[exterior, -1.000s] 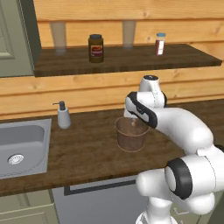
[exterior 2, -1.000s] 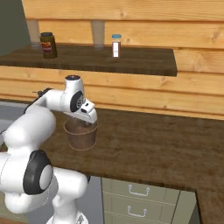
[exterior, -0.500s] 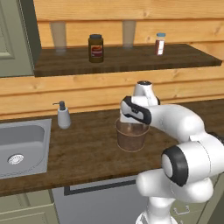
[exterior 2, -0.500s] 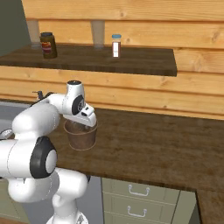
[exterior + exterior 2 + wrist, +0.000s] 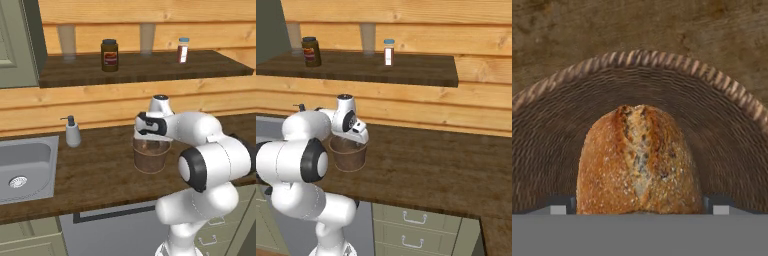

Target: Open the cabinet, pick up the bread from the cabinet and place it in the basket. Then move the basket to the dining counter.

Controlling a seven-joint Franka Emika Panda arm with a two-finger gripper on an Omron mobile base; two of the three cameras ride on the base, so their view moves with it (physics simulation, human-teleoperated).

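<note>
From the left base, the pincer (image 5: 150, 136) hangs over the basket (image 5: 150, 159) on the counter (image 5: 95, 172). From the right, likewise. Hand view: the bread (image 5: 639, 160) sits clenched between its tips, inside the basket; releasing off-centre could tip it.

1. The basket (image 5: 151, 157) stands alone on the worktop (image 5: 95, 170); bare wood lies all around it.
2. The soap bottle (image 5: 73, 133) stands well apart, leftward.
3. The bread (image 5: 639, 162) fills the basket's middle.
</note>
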